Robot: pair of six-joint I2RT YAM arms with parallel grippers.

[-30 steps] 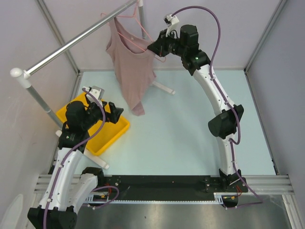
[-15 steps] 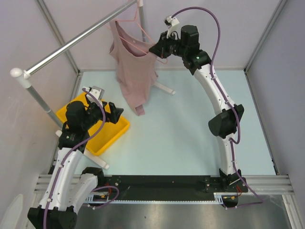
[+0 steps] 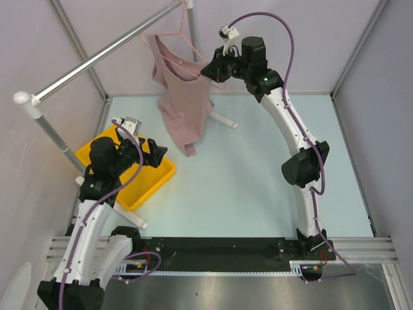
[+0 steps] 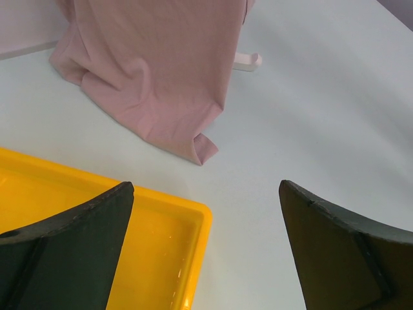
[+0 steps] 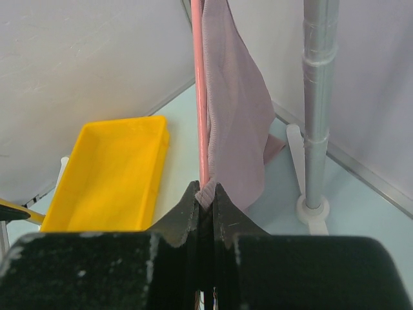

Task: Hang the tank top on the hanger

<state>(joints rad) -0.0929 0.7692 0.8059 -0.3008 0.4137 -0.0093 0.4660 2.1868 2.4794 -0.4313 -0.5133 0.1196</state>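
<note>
A soft, dusty mauve-pink sleeveless tank top hangs below the thick grey metal rail, draped on a thin pink wire hanger whose hook sits at the rail's far end. The fabric falls bunched and crooked, with its lower hem drooping toward the pale blue counter under the rail. From the left wrist view the hem looks low, though contact with the counter cannot be told.

The right end effector is just right of the rail's far end, clenched on the tank top's edge. The hanger's wire runs straight up from the pinch, and the rail's upright grey post stands beside it. Whether the wire is also gripped is unclear.

The left end effector is below the rail's near end, released and holding nothing — its fingers spread wide over the rim of a yellow plastic tray.
</note>
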